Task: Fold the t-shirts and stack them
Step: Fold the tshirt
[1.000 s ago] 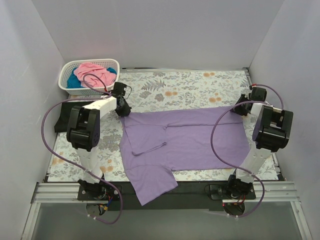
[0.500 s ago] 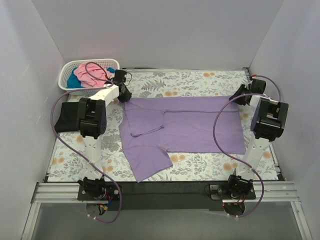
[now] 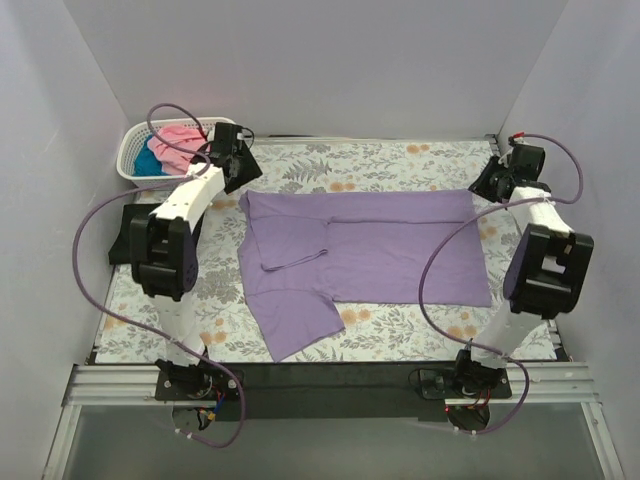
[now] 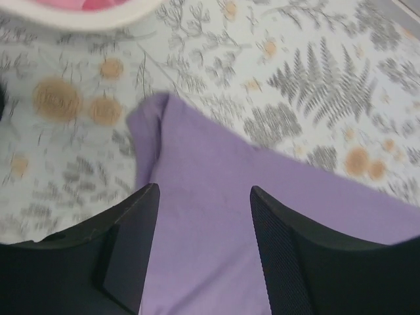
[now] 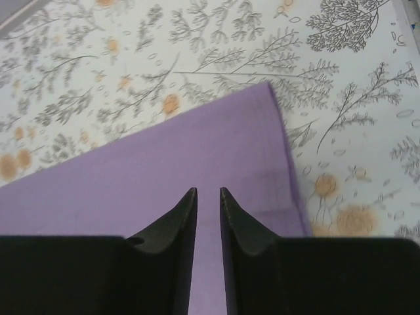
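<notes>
A lavender t-shirt lies flat on the floral cloth, with one sleeve and its near left part hanging toward the front edge. My left gripper hovers over the shirt's far left corner, open, with nothing between its fingers. My right gripper is above the far right corner, its jaws a narrow gap apart, and the flat shirt shows through that gap. Pink and teal t-shirts lie in the basket. A black t-shirt lies at the left.
The white lattice basket stands at the far left corner, close behind the left gripper; its rim shows in the left wrist view. Grey walls close in the table on three sides. Purple cables loop from both arms.
Both grippers drew the shirt's far edge toward the back and spread it flat. The left jaws have opened and let go of the corner; both grippers are now raised above the far corners.
</notes>
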